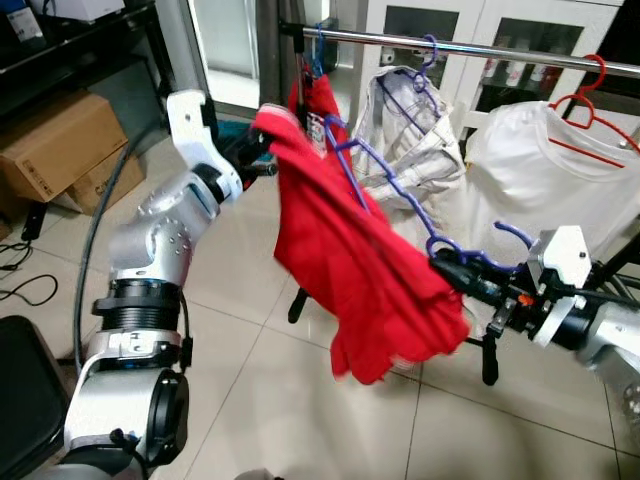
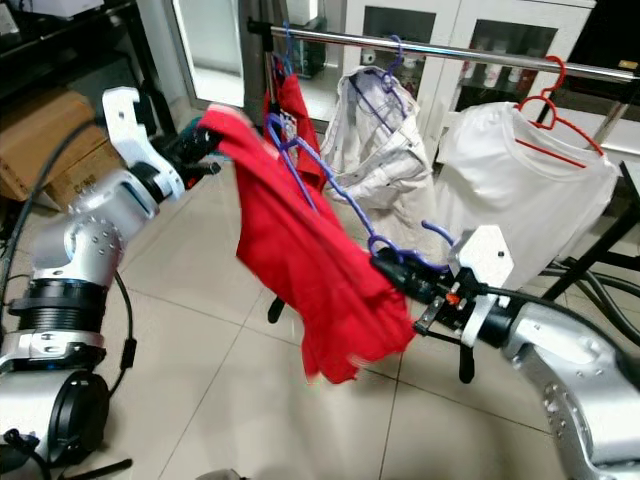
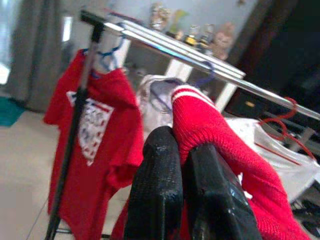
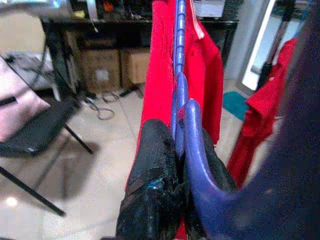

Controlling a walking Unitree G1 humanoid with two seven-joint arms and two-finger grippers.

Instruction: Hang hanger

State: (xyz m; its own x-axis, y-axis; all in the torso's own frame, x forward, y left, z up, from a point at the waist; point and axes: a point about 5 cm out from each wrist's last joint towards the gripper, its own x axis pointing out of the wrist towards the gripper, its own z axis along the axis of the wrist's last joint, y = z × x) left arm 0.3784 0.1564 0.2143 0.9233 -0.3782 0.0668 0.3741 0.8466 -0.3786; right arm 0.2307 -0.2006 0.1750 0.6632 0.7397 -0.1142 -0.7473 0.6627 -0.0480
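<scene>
Hanger [image 1: 385, 185]: purple, held out in the air in front of the clothes rail, tilted so that it runs from near the rail's left end down toward the right gripper; its hook is not on the rail.
Red garment [image 1: 350, 270]: draped over the purple hanger, hanging down in folds above the tiled floor [image 1: 260, 400].
Right gripper [image 2: 392, 268]: placed at the lower end of the purple hanger; the fingers [image 4: 150, 165] are seen closed tight against the purple bar, with red cloth just behind.
Left gripper [image 1: 262, 165]: raised at the upper left corner of the red garment; its fingers [image 3: 160, 185] are pressed narrowly together on a fold of red knit with white stripes at the edge.
Clothes rail [image 1: 480, 47]: a metal bar across the top of the head views, on a dark stand.
Clothes on the rail: a red shirt [image 3: 95, 140] with a white print at the left end, a pale shirt [image 1: 415, 130] on another purple hanger in the middle, a white T-shirt [image 1: 550, 165] on a red hanger at the right.
Surroundings: cardboard boxes [image 1: 55, 145] are seen to the left under a dark shelf, and a white cabinet [image 1: 470, 30] with glass doors behind the rail.
</scene>
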